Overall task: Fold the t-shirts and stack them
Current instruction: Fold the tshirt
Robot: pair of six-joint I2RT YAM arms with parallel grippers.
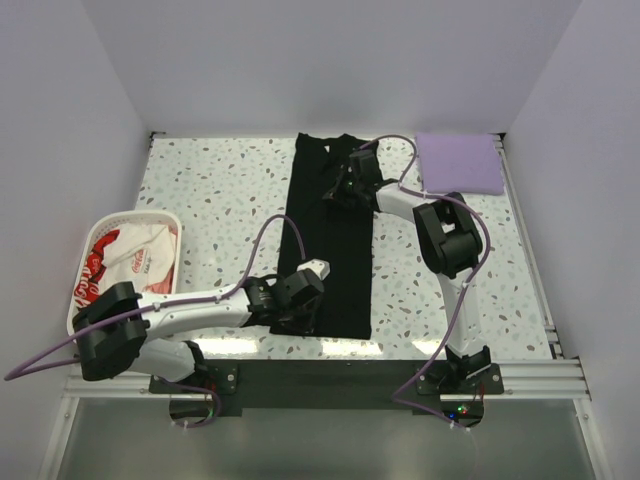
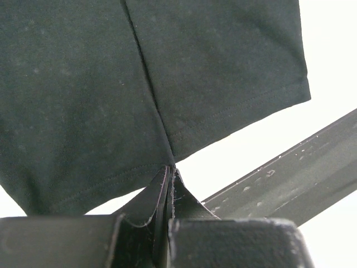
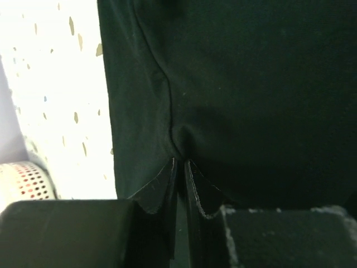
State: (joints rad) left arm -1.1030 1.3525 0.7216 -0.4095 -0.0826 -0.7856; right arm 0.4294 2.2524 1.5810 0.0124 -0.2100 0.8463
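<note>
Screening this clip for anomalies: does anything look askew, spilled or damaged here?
Nothing stands out. The black t-shirt lies as a straight folded strip, pinched near each end by the left pincer and right pincer; the lavender t-shirt sits folded at the far-right corner; the white t-shirt is bunched in the basket.

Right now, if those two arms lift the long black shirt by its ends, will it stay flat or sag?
Probably sag: the black t-shirt is thin cloth, puckering where the left gripper and right gripper pinch it. It looks light, so the pinches should hold. Its folded-in sides may fall open, since nothing fastens them.
</note>
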